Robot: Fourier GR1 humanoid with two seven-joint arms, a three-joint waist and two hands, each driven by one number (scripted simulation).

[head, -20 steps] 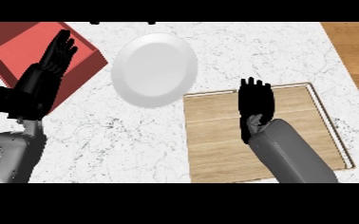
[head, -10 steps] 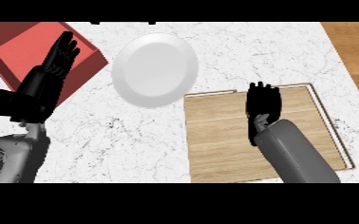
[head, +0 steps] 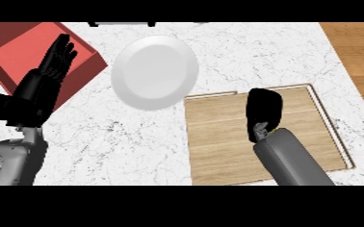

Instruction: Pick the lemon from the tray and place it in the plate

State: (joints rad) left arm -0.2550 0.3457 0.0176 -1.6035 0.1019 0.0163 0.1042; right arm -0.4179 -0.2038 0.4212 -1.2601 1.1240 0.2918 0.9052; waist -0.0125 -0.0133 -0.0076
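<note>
The white plate [head: 155, 72] lies on the marble counter, left of and above the wooden tray [head: 220, 144]. My right hand [head: 263, 109] is over the tray's upper middle, palm down, fingers curled under so none stick out. Only a small yellow sliver of the lemon [head: 262, 131] shows beneath the heel of the hand; the rest is hidden by it. My left hand [head: 44, 82] rests open at the left edge, fingers pointing up, over a red box.
A red square box [head: 28, 53] sits at the upper left, partly under my left hand. A wood-coloured strip [head: 348, 48] runs along the counter's right edge. The tray's raised rim [head: 328, 118] borders its right side.
My right hand slid slightly right and toward me over the tray, and its straight fingers have curled down. The left hand and plate stayed put.
</note>
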